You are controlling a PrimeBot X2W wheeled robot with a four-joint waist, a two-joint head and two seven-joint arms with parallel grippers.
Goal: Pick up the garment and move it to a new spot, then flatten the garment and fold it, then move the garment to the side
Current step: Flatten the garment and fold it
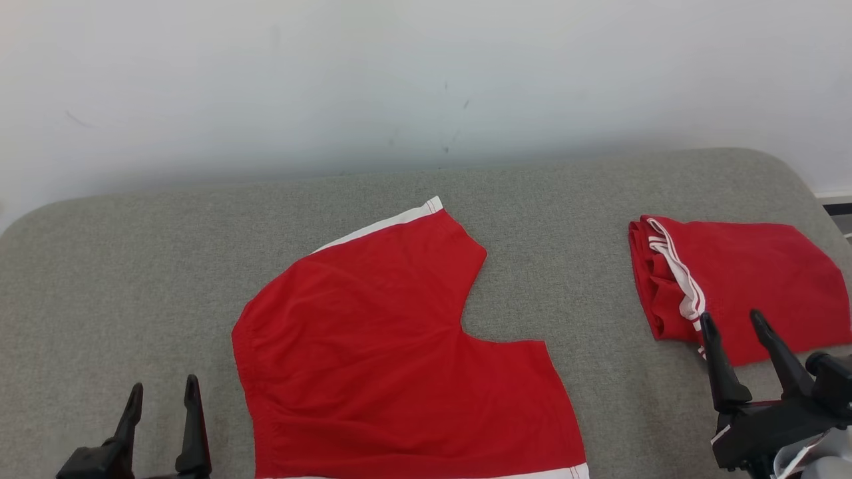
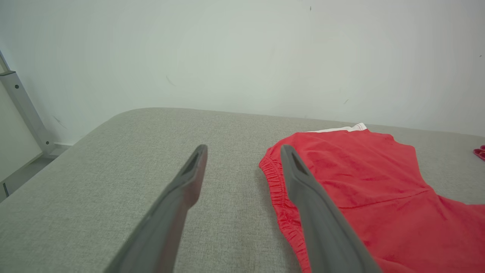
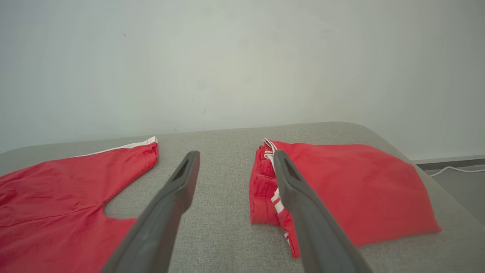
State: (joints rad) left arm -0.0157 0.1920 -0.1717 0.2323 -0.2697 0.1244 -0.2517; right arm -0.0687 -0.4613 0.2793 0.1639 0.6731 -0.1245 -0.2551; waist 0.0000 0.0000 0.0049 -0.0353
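Left hand: my left hand sits at the near left, its two dark fingers spread wide with nothing between them.
Right hand: my right hand is at the near right, just as wide apart and empty.
Garment: the red shorts of thin cloth with white hem bands lie spread flat mid-surface, with the elastic waistband toward my left hand, one leg pointing at the wall and the other running along the near edge.
Garment to hands: the waistband lies just beside my left hand, and I see no contact. My right hand is well off to the shorts' right.
Second item: a folded red garment with white stripes lies at the far right, apart from the shorts. My right fingertips overlap its near edge in the head view, and I cannot tell whether they touch.
Surface: grey woven fabric surface, padded, with rounded corners.
Room: plain white wall with a few dark marks; a grey metal post at the left; a white cable on the floor at the right.
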